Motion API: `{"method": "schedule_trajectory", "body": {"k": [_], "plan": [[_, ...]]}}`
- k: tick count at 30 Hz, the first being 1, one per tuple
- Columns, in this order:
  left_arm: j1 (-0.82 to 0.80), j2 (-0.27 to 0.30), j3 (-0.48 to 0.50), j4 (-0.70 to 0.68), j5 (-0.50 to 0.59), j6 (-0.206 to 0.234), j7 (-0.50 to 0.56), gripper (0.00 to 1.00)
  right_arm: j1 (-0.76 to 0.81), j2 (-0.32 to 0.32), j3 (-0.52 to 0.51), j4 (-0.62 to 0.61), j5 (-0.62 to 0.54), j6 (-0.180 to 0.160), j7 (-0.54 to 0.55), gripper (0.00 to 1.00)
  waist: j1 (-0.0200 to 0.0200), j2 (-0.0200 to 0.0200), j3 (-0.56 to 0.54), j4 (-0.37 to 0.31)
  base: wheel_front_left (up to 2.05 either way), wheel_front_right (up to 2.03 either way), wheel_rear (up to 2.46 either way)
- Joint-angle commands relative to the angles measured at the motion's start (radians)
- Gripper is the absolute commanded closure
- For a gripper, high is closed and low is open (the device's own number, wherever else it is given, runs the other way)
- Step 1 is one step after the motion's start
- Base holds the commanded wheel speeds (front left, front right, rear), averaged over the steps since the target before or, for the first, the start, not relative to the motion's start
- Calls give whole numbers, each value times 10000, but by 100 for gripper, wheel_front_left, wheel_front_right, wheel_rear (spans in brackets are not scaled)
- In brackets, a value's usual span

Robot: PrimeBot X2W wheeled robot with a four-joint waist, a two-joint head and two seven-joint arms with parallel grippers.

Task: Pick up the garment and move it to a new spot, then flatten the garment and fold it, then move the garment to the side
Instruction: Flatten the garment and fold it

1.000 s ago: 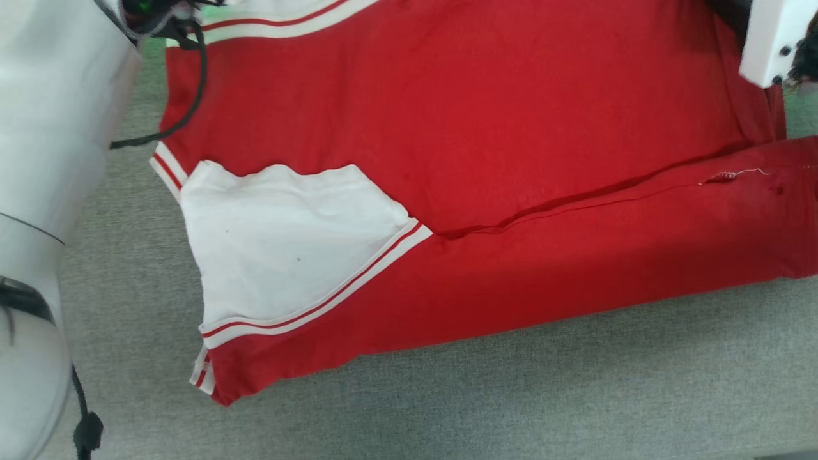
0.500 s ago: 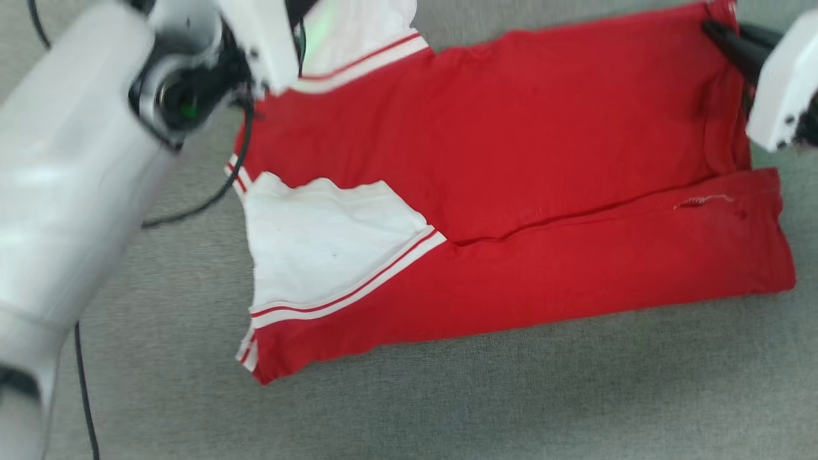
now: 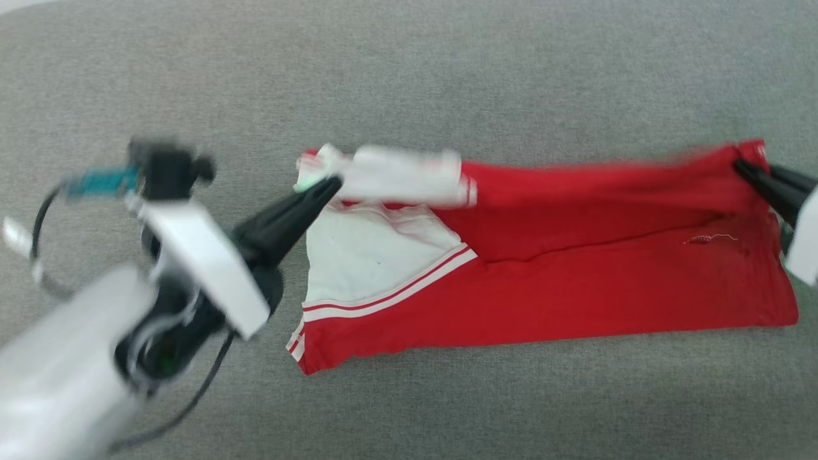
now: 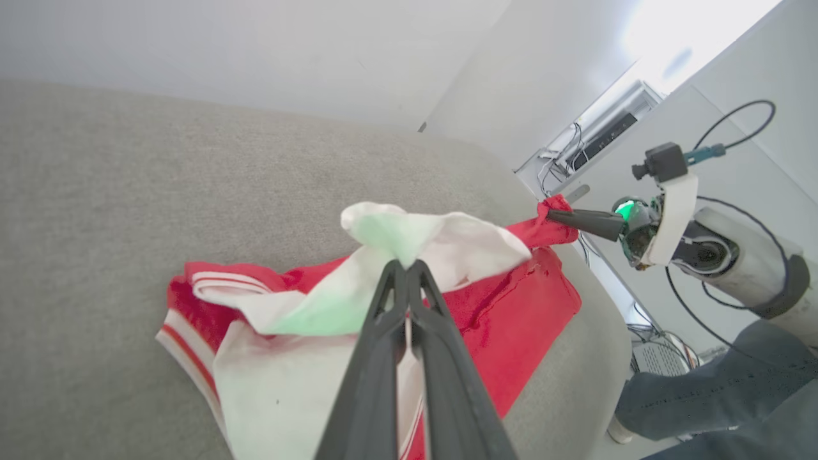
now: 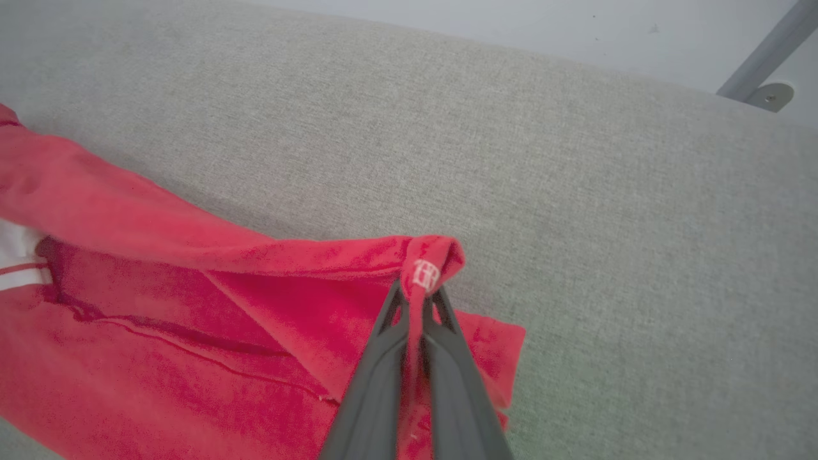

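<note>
The garment (image 3: 575, 281), a red jersey with white panels and striped trim, lies folded lengthwise on the grey table (image 3: 447, 76). My left gripper (image 3: 333, 184) is shut on its white far-left corner and holds that corner up off the cloth. In the left wrist view the fingers (image 4: 402, 271) pinch the white fabric (image 4: 441, 246). My right gripper (image 3: 741, 167) is shut on the red far-right corner; the right wrist view shows a red fold (image 5: 428, 265) clamped between its tips (image 5: 418, 294). The far edge is stretched between both grippers, above the lower layer.
Grey fabric table (image 5: 607, 160) surface spreads beyond and in front of the garment. In the left wrist view the table's right edge (image 4: 601, 358) drops off; a person's trouser leg (image 4: 716, 383) and cables (image 4: 658, 358) are beside it.
The head camera has pulled back, so more table shows. Both grippers have lifted the garment's far edge and drawn it toward the near edge; the right gripper has shut on the red corner.
</note>
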Motion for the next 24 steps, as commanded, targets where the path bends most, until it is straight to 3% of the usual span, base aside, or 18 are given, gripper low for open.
{"method": "schedule_trajectory", "body": {"k": [1,6,10,16,23,24], "plan": [[255,90,79,-108,-124,-18,-218,100,195,-76,-86,-64,68,-5,-99,100,0,0,-41,43,0,0,0],[1991,664,-26,-1015,-334,222,-1292,100,1460,-364,-820,-485,212,-5,-237,100,0,0,-19,75,0,0,0],[2857,759,-282,-1438,-346,346,-1626,100,2241,-378,-1383,-694,168,-5,-313,100,0,0,33,152,0,0,0],[3102,186,-598,-946,-48,707,-1736,100,2895,-171,-1814,-549,-913,-5,-211,100,0,0,119,280,0,0,0],[3076,-744,-689,556,-189,460,-1853,100,2950,647,-2059,-310,-1675,-5,44,100,0,0,152,205,0,0,0],[3059,-844,-700,734,-136,411,-1899,100,2938,710,-2095,-308,-1753,-5,80,95,0,0,147,188,0,0,0]]}}
